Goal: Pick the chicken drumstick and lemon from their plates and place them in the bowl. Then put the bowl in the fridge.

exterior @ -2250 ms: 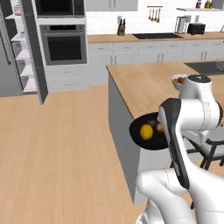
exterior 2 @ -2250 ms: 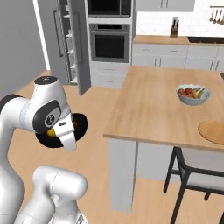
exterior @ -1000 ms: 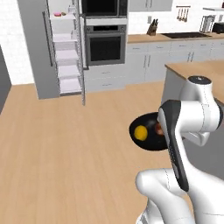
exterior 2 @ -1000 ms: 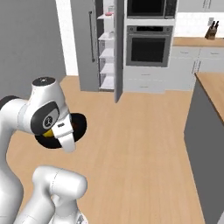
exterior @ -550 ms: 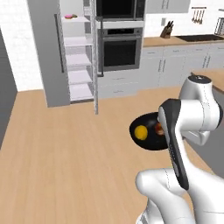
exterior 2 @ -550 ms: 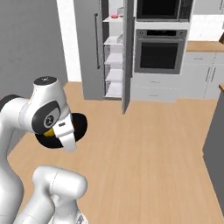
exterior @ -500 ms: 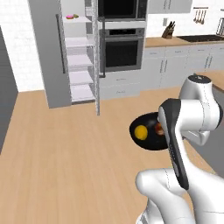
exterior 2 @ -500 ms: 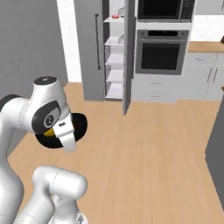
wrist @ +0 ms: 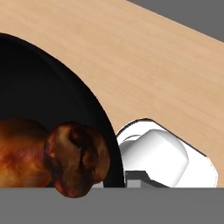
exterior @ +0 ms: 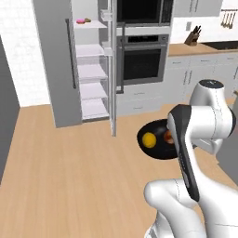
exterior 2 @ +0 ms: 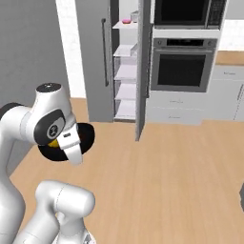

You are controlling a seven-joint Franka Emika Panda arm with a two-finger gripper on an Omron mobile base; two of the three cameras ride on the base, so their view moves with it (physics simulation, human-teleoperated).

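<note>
At eleven o'clock from the carried bowl (exterior: 158,144) stands the open fridge (exterior: 93,74); end effector pinches the bowl's rim.

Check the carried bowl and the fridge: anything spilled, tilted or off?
Nothing stands out. The bowl rides level at the arm with the lemon and chicken drumstick inside, and the fridge stands open ahead.

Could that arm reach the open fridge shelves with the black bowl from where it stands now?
Probably not yet. The fridge stands open with mostly bare white shelves, so nothing blocks it, but a stretch of wooden floor lies between it and the bowl that the arm carries.
</note>
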